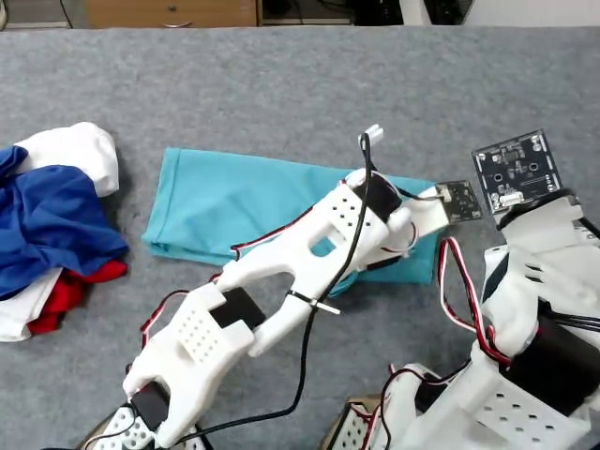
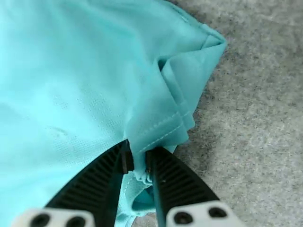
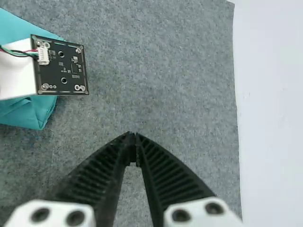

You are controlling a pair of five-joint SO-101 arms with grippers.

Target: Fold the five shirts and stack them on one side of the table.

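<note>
A teal shirt [image 1: 234,202] lies partly folded in the middle of the grey table. My left gripper [image 2: 138,162] is shut on a hemmed corner of this teal shirt [image 2: 85,85], at the shirt's right end in the high view. The left arm [image 1: 309,253] stretches across the shirt from the front. My right gripper [image 3: 132,140] is shut with nothing in it, hovering over bare grey felt to the right of the shirt's corner [image 3: 23,111]. At the left edge sits a pile of unfolded shirts [image 1: 47,225], blue, white and red.
The left arm's wrist camera board [image 3: 59,66] hangs close ahead of my right gripper. The right arm [image 1: 525,309] stands at the front right. The table's right edge [image 3: 235,94] borders a white surface. A wooden cabinet [image 1: 169,11] stands behind the table.
</note>
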